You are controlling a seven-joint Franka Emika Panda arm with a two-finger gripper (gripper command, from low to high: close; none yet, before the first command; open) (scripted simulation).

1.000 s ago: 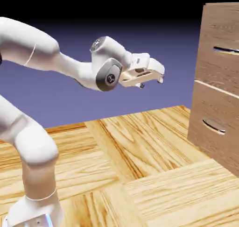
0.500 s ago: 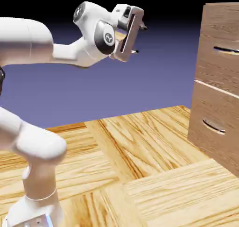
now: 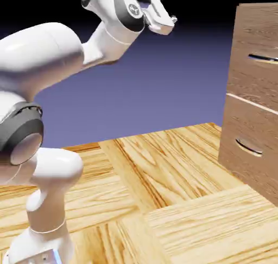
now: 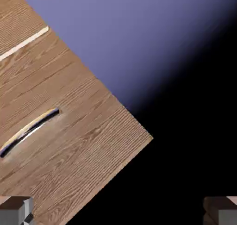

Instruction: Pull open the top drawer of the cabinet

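You are in the approach step: nothing is grasped and the top drawer (image 3: 259, 67) sits shut, flush in the cabinet (image 3: 255, 143) at the right edge of the exterior view, its slim silver handle (image 3: 263, 57) showing near the upper right of that frame. Your hand (image 3: 160, 19) hangs high at the top centre of the exterior view, well apart from the cabinet, with open backdrop between them. In the hand view the two finger tips (image 4: 16, 210) stand at the bottom corners, spread to their widest, with nothing between them; the hand is empty. That same view shows the drawer front rolled on a diagonal in the left half, its handle (image 4: 28, 129) at mid left, off the hand's centre line. In my judgement the next move calls for you to bring the hand rightward and down to handle height, roll the wrist until the fingers straddle the handle squarely, and only then close; a closure from the present offset would miss or catch the wood. Compared with the frame a second ago, the hand has risen from mid-frame to the top edge, the upper arm has swung up and toward the camera, and the wrist has turned markedly. The cabinet and both drawers are unchanged.
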